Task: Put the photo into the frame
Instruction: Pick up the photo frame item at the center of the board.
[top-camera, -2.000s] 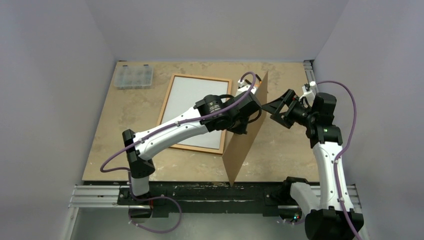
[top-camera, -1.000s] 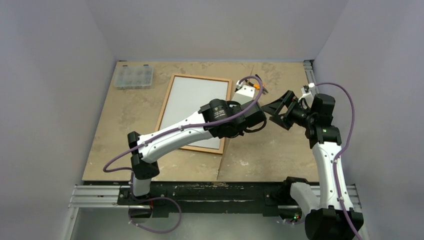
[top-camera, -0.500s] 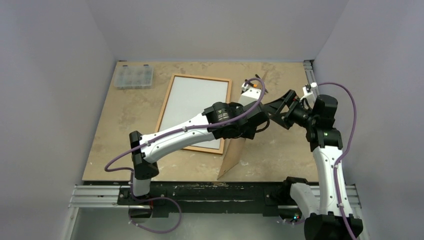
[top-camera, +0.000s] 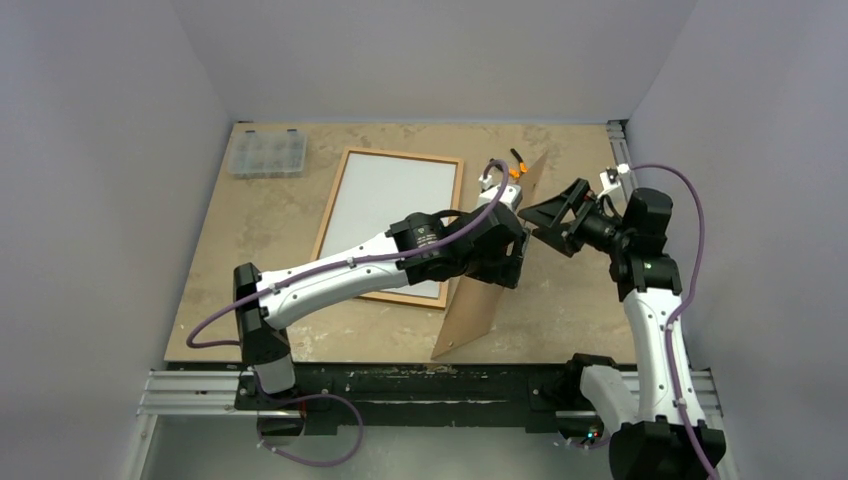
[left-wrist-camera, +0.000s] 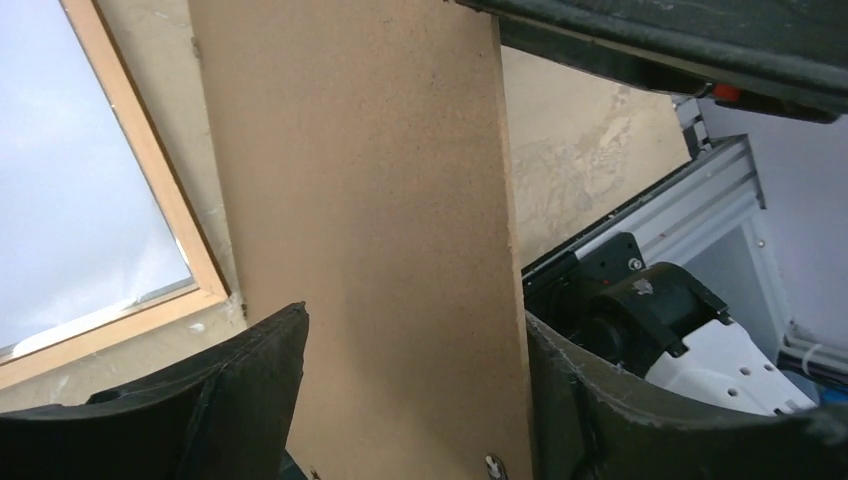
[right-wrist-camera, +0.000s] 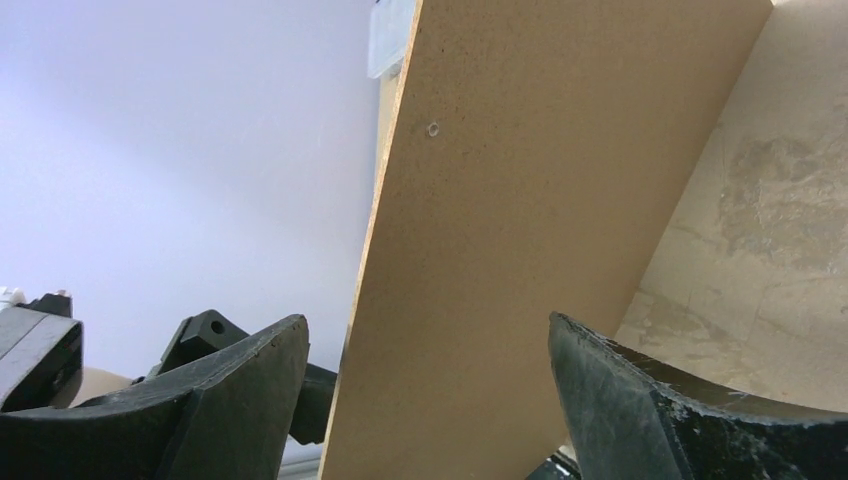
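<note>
From above, the photo (top-camera: 385, 205) lies white side up inside the frame (top-camera: 405, 154), and just right of the frame a brown backing panel (top-camera: 472, 312) stands tilted on edge. In the left wrist view, the left gripper (left-wrist-camera: 415, 335) is spread wide, facing the panel. In the right wrist view, the right gripper (right-wrist-camera: 428, 328) is spread too, facing the panel's other side.
</note>
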